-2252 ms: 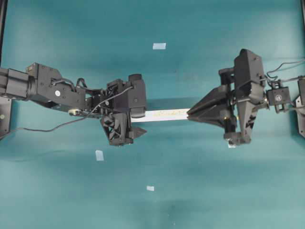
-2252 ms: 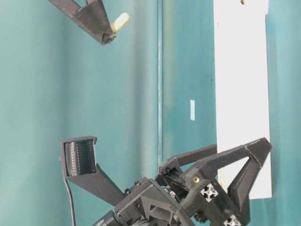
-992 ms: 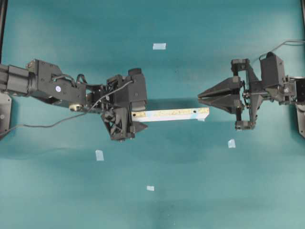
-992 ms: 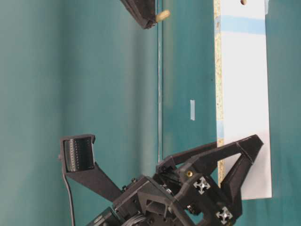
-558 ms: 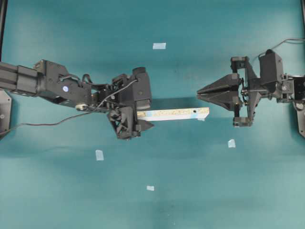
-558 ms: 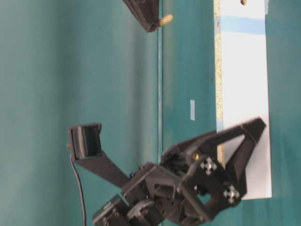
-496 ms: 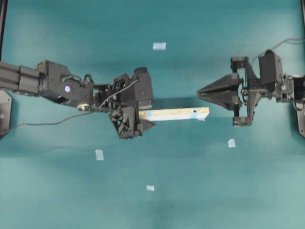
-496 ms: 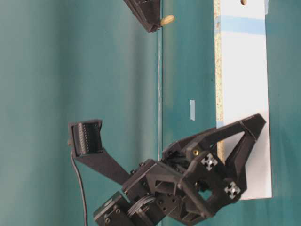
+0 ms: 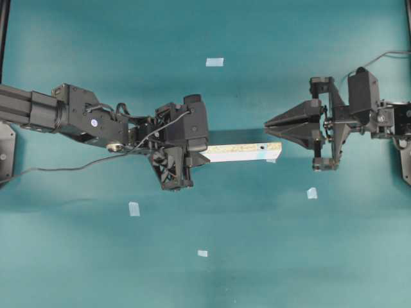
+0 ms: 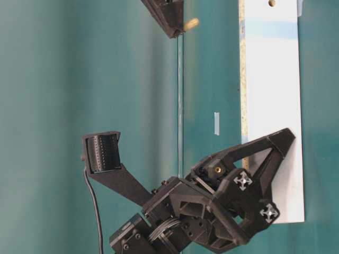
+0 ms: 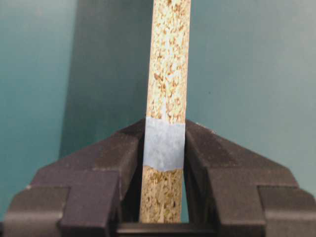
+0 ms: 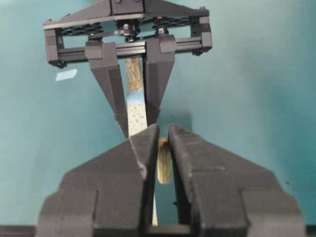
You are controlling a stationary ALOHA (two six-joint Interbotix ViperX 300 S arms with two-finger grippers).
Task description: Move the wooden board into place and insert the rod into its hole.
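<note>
- Overhead view shows you the long pale wooden board (image 9: 244,151) lying level between the arms.
- Your left gripper (image 11: 165,148) has its jaws pressed against the board's white faces.
- Your right gripper (image 12: 163,143), jaws nearly together, pinches the short cream-white rod (image 12: 164,165) near the small dark hole (image 9: 262,154).

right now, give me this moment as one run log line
left gripper: shut on wooden board | right gripper: shut on rod, apart from board | hole: empty | stage: rod not inserted

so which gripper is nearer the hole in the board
Right. The right gripper, holding the rod, hovers just past the hole; the left gripper clamps the board's far end.
</note>
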